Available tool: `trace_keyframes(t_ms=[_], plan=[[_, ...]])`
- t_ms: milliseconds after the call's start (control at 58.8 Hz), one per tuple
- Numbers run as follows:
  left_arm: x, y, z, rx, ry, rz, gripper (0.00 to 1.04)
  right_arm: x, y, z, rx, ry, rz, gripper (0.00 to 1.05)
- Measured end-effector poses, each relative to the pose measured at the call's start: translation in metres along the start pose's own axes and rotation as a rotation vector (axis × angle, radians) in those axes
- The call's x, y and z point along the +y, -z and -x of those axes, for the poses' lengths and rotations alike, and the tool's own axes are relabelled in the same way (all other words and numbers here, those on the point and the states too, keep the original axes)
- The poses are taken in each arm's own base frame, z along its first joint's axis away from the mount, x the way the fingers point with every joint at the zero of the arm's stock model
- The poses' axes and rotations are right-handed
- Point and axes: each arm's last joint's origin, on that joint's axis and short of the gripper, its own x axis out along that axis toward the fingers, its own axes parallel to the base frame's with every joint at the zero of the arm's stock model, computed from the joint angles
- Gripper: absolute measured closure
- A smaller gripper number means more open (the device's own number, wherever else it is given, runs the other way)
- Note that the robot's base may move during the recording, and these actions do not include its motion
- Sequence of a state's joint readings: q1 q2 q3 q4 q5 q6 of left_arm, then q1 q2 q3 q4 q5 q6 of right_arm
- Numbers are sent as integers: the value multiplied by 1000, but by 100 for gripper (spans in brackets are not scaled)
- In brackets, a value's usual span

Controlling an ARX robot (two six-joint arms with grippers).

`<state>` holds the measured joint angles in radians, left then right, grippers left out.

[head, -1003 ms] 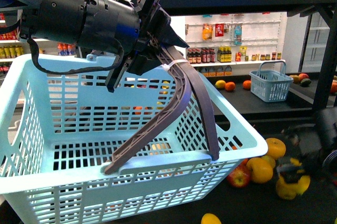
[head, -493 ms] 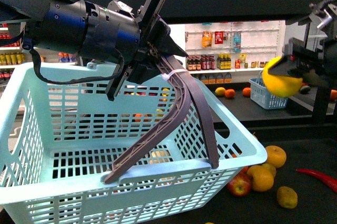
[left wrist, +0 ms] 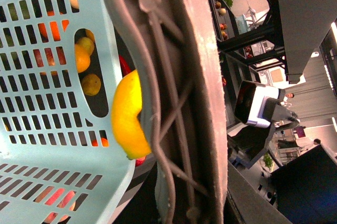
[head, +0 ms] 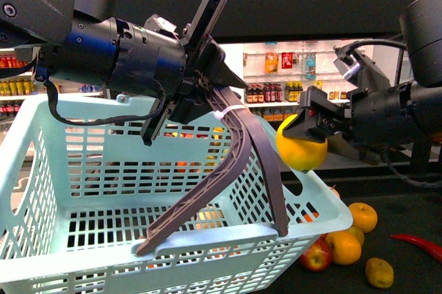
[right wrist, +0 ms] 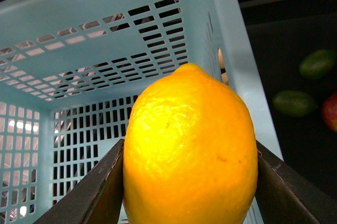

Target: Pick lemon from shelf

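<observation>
- The lemon [head: 302,148] is off the shelf [head: 407,214] and up in the air, just beside the right-hand rim of the pale blue basket [head: 41,170].
- The right gripper [head: 307,135] is clamped on it. In the right wrist view we see a dark finger [right wrist: 92,192] pressed flat against each flank of the fruit.
- From that same view the lemon sits over the basket's rim, with the open interior beyond it rather than straight underneath.
- The left gripper [head: 200,76] is closed on the basket's two brown handles [head: 242,149] and holds the basket up in front of the shelf.
- On the black tier to the right lie oranges [head: 362,217], an apple [head: 316,254] and a red chilli [head: 418,244].
- We judge the pick itself done and the carry to the basket in hand.
- The next move, as we read it, calls for bringing the lemon further inward over the opening, clear of the raised handles, then lowering it before the fingers part.
</observation>
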<state>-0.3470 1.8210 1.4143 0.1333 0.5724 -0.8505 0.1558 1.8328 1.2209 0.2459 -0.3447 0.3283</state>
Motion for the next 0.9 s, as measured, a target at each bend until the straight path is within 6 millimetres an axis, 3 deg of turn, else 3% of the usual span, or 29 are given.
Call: trace_keyframes(t_ms=[170,306,442,561,663,782,901], plan=[[0,0,0,0,0,0,92,3,12,-11,33,7,7,45],[0,0,0,0,0,0,92,5,16,-15,32,-2,21,22],[0,0,0,0,0,0,92,5,9,-15,3,-10,24,6],[0,0,0,3,0,0,92,0,-3,-9,-49,-11,26,8],[0,0,0,0,-2,2,92,-12,-25,5,-125,18,30,7],[1,0,0,-3,-4,0,93,-36,-58,31,-231,88,37,7],[1,0,0,-1,-2,0,93,-65,-67,49,-263,170,63,7]])
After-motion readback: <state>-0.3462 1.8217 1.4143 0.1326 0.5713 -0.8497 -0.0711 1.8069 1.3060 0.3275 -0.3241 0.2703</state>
